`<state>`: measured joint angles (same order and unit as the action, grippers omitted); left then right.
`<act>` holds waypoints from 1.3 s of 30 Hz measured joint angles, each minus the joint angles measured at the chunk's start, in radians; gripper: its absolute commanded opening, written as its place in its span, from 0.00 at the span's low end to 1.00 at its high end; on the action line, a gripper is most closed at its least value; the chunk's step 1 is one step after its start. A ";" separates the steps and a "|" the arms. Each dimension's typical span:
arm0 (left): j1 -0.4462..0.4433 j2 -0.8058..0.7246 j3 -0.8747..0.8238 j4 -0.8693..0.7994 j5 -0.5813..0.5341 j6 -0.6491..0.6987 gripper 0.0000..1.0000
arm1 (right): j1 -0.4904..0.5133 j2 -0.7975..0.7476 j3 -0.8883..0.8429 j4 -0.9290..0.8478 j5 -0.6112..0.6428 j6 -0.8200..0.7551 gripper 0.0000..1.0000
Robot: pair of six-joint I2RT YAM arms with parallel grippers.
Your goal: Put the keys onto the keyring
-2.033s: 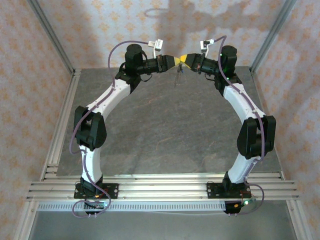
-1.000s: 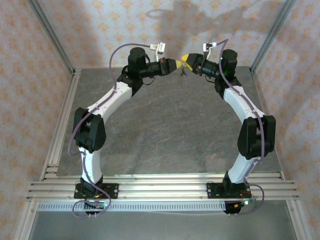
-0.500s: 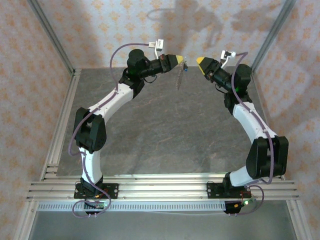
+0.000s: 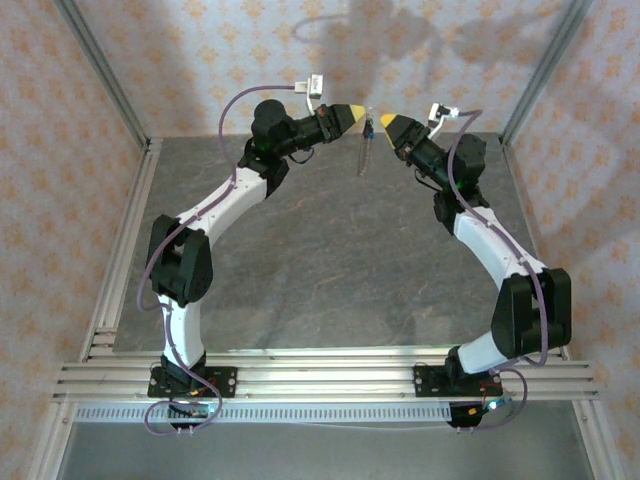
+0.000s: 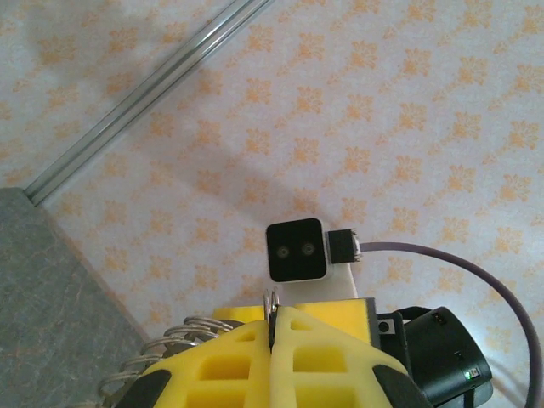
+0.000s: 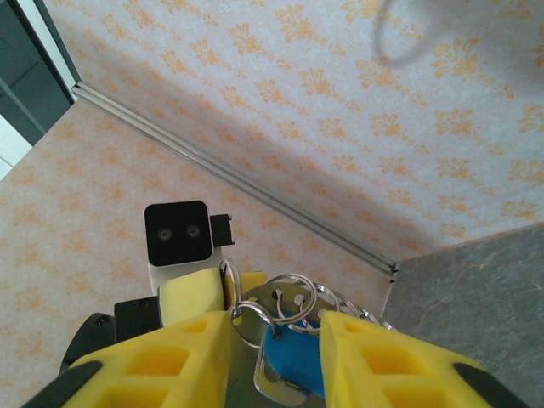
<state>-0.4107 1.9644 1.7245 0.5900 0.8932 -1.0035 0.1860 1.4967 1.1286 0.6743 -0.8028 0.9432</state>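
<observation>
My left gripper (image 4: pixel 356 111) is held high over the far end of the table, shut on the thin metal keyring (image 4: pixel 367 118). A string of rings (image 4: pixel 361 160) hangs below it. In the left wrist view the yellow fingers (image 5: pixel 229 357) pinch the keyring (image 5: pixel 271 302) edge-on, and coiled rings (image 5: pixel 161 348) show to the left. My right gripper (image 4: pixel 386 121) faces it from the right, close by. Its jaws (image 6: pixel 272 321) stand open around the bunch: the blue-headed key (image 6: pixel 296 357), a metal tab with holes and looped rings (image 6: pixel 293 293). The keyring (image 6: pixel 229 276) is pinched just beyond.
The grey table (image 4: pixel 330 250) lies well below both grippers, framed by aluminium rails (image 4: pixel 120 250). Patterned walls close in the back and sides. The right arm's wrist camera (image 5: pixel 296 249) sits directly ahead of my left fingers.
The grippers met tip to tip, then my right gripper pulled away to the right and has now come back close to the keys. My left gripper rose slightly, still holding the keyring.
</observation>
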 measured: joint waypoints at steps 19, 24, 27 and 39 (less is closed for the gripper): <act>0.000 0.000 0.000 0.011 -0.012 -0.010 0.00 | 0.080 0.025 0.022 -0.076 -0.039 -0.071 0.10; 0.000 -0.010 0.000 0.011 -0.012 -0.010 0.00 | 0.043 -0.047 -0.014 -0.136 -0.034 -0.114 0.12; 0.000 -0.019 0.000 0.014 -0.012 -0.011 0.00 | 0.000 -0.097 -0.040 -0.134 -0.015 -0.112 0.19; 0.000 -0.030 0.000 0.026 -0.012 -0.018 0.00 | -0.030 -0.021 0.002 0.051 0.020 0.008 0.31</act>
<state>-0.4103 1.9347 1.7245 0.6155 0.8814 -1.0210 0.1562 1.4754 1.1301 0.7250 -0.7826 0.9512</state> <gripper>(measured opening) 0.043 0.308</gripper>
